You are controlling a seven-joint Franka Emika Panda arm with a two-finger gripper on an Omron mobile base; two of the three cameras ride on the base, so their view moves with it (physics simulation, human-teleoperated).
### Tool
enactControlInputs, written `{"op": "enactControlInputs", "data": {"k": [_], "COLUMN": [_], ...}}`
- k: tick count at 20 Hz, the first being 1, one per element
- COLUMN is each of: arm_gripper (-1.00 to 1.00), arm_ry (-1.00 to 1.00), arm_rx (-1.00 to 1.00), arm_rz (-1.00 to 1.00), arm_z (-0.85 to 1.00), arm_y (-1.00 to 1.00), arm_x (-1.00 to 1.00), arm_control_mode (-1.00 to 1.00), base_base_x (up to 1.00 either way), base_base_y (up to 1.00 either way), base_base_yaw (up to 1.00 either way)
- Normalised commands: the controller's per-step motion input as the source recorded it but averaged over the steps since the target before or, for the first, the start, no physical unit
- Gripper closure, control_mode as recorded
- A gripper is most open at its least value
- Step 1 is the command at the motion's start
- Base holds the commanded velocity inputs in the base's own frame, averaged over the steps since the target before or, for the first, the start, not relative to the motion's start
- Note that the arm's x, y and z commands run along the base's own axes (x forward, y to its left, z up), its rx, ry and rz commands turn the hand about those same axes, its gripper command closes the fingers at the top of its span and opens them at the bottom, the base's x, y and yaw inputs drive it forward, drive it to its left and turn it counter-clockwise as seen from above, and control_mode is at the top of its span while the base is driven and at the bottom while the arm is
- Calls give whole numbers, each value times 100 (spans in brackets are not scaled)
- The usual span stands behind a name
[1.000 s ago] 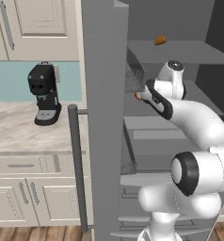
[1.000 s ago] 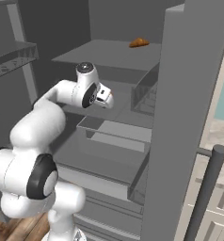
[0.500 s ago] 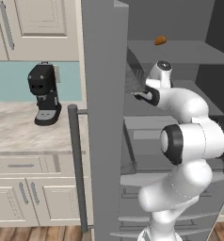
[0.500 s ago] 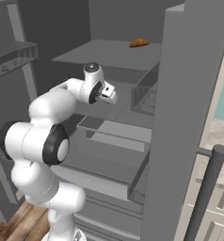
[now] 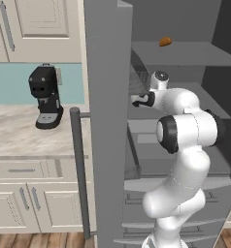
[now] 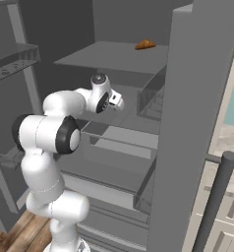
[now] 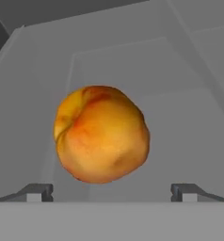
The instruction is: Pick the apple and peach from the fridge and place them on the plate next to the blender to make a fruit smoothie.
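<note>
The peach point(image 7: 102, 134), round and orange with a reddish blush, sits on a grey inner surface of the fridge point(image 5: 107, 72) in the hand view. It lies just ahead of my gripper point(image 7: 111, 193), centred between the two wide-apart fingertips point(image 7: 36, 192), and nothing is held. My arm reaches into the open fridge point(image 6: 197, 98), with the gripper point(image 5: 137, 100) at mid-shelf height near the door side; from the right the gripper point(image 6: 120, 102) points toward the door. The apple, plate and blender are out of view.
An oblong orange-brown lump point(image 5: 165, 41) lies on the top fridge shelf point(image 6: 145, 45). The open fridge door with its long bar handle point(image 5: 78, 169) stands between the arm and the counter, where a black coffee machine point(image 5: 45, 97) sits. Grey drawers point(image 6: 114, 162) lie below the gripper.
The arm has folded upward and pushed the hand further toward the door side of the fridge. The jaws have stayed open.
</note>
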Motion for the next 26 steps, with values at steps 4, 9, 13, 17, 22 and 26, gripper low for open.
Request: {"op": "enactControlInputs", "data": {"k": [4, 9, 13, 17, 22, 26], "arm_gripper": [-100, -100, -100, 100, 100, 100], "arm_ry": [1, 0, 1, 1, -5, -6], "arm_rx": [0, 0, 0, 0, -1, 0], "arm_rz": [0, 0, 0, 0, 0, 0], "arm_z": [-1, -6, -38, -54, -13, -18], "arm_y": [0, 0, 0, 0, 0, 0], "arm_x": [62, 49, 21, 0, 1, 0], "arm_control_mode": [-100, -100, -100, -100, -100, -100], "base_base_x": [0, 0, 0, 0, 0, 0], "base_base_y": [0, 0, 0, 0, 0, 0], "base_base_yaw": [0, 0, 0, 0, 0, 0]}}
